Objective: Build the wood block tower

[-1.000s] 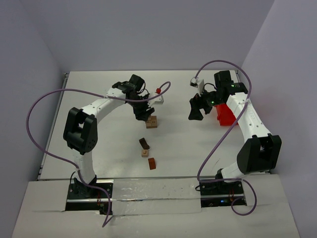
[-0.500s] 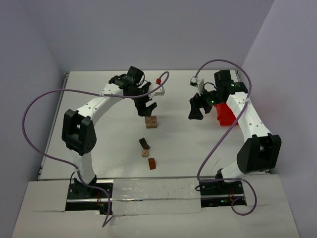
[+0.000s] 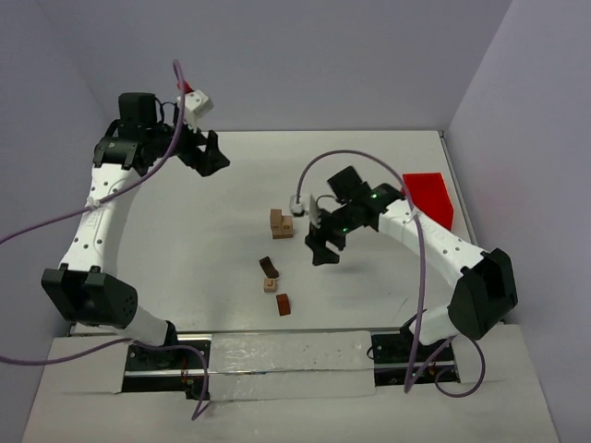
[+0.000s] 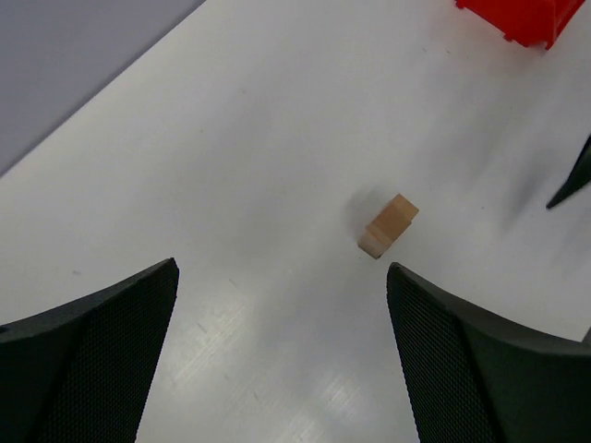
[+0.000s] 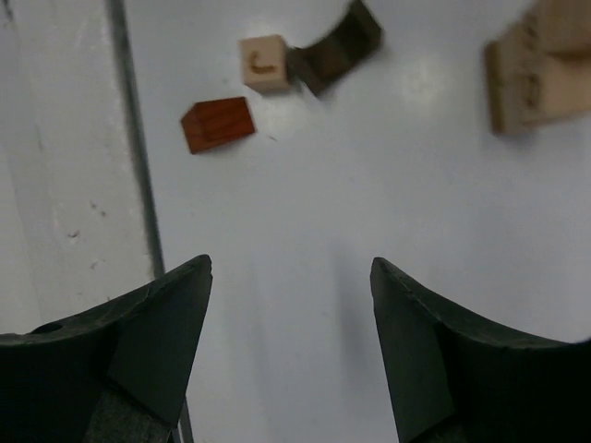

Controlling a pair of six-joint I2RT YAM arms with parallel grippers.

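White counter point(image 3: 185, 240), grey walls point(image 3: 277, 65). Mid-counter: wood block tower point(image 3: 282, 222), short tan stack. Loose toward arm bases: dark brown piece point(image 3: 269, 268), tan cube point(image 3: 270, 285), reddish-brown block point(image 3: 283, 304). Right fingers point(image 3: 322, 252) spread, empty, near, right of that row — I judge this arm nearer. Left fingers point(image 3: 209, 152) spread, empty, raised far left, well apart. Right wrist view shows dark mark on cube; top view does too.

Counter point(image 3: 203, 240): white, smooth, slight sheen. Wood block tower point(image 3: 282, 224): pale tan wood, matt, unvarnished-looking. Reddish-brown block point(image 5: 218, 125): satin stain; dark brown piece point(image 5: 337, 51): matt. Red bin point(image 3: 428, 196): glossy plastic. Left hand point(image 4: 282, 268): fingers point(image 4: 102, 360) black, matt, fine mesh texture. Right hand point(image 5: 291, 268): fingers point(image 5: 138, 351) dark, matt, smooth.
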